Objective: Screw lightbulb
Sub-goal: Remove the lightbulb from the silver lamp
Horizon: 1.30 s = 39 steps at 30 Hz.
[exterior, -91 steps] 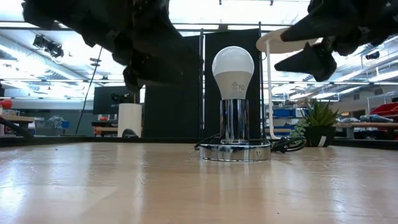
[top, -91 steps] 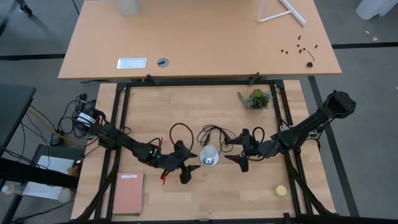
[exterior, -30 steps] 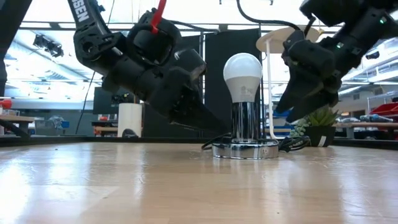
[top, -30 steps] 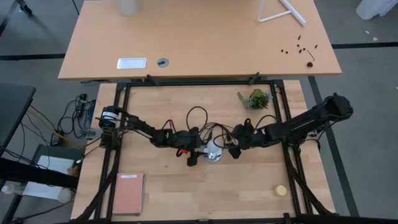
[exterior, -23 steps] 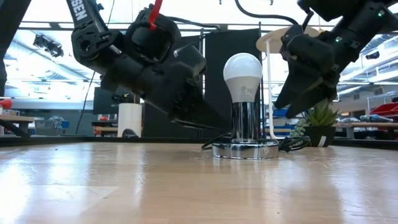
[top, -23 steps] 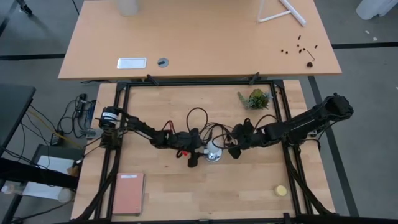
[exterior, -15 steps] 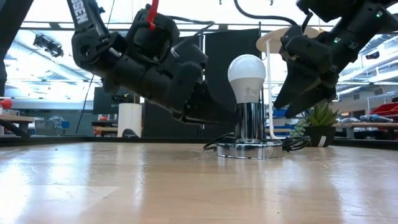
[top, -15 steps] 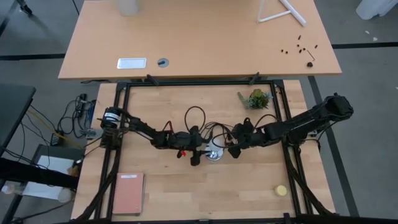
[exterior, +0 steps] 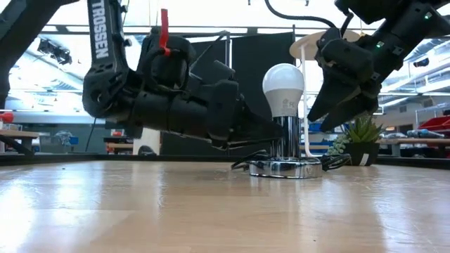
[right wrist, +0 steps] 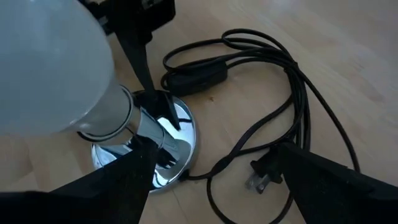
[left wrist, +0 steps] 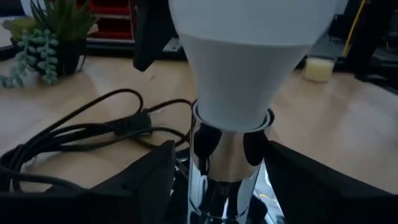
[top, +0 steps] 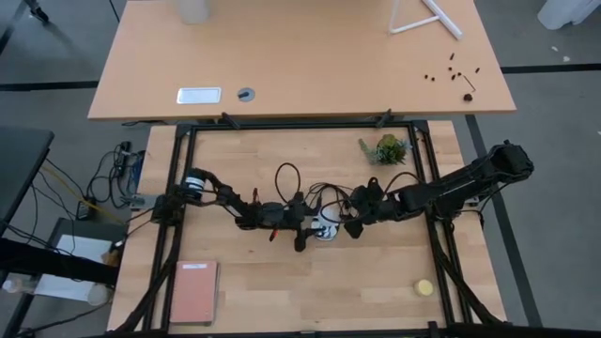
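Observation:
The white lightbulb (exterior: 283, 84) stands upright in the chrome socket column (exterior: 286, 137) of a small lamp with a round silvery base (exterior: 285, 169), mid-table (top: 326, 228). My left gripper (exterior: 271, 133) comes in low from the table's left, open, with its fingers on either side of the chrome column (left wrist: 227, 168). My right gripper (exterior: 330, 105) is open and hovers just right of the bulb at bulb height; the bulb fills the corner of the right wrist view (right wrist: 50, 68). My left gripper reaches nearly level from the table's left, with its open fingers (left wrist: 292, 180) on either side of the chrome column just below the bulb. One finger lies close against the column. I cannot tell whether it touches.
The lamp's black cord and plug (right wrist: 261, 174) lie looped behind and right of the base. A small potted plant (top: 385, 148) stands far right. A reddish notebook (top: 192, 291) lies near left, and a small yellow round thing (top: 424, 287) near right.
My left gripper has moved toward the table's right and tipped more level, bringing its fingers around the chrome column. The lamp with its bulb has slid a little toward the right, still upright.

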{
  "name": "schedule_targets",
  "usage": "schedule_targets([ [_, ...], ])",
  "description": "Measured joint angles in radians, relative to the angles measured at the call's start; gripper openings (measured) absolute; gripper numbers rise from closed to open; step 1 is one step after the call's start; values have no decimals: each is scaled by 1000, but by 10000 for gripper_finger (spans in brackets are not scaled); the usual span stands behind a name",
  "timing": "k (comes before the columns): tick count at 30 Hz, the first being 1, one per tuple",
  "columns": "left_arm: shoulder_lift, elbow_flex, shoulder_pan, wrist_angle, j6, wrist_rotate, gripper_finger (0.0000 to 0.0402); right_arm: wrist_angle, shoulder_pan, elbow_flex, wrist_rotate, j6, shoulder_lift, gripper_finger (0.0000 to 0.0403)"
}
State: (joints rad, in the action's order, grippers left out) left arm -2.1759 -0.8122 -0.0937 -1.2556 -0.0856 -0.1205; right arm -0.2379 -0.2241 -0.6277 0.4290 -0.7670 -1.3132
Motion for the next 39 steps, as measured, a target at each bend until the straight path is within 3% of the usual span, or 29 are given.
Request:
schedule_targets([
  [10,-62,-89,0,-20,57,-11,246,9,17,1,-1,3,0,346],
  [16,-62,-93,0,-18,100,-44,217,-34,18,-17,-8,-19,32,346],
  [21,-62,-94,0,-9,106,-77,178,-278,18,-153,-13,-91,21,346],
  [25,-60,-94,0,-3,106,-177,172,-422,3,-264,-77,-129,-19,346],
  [32,-60,-104,2,5,136,-326,186,-421,-7,-381,-106,-130,-109,346],
  [39,-60,-197,-2,153,137,-358,187,-434,15,-493,-106,-125,-248,346],
])
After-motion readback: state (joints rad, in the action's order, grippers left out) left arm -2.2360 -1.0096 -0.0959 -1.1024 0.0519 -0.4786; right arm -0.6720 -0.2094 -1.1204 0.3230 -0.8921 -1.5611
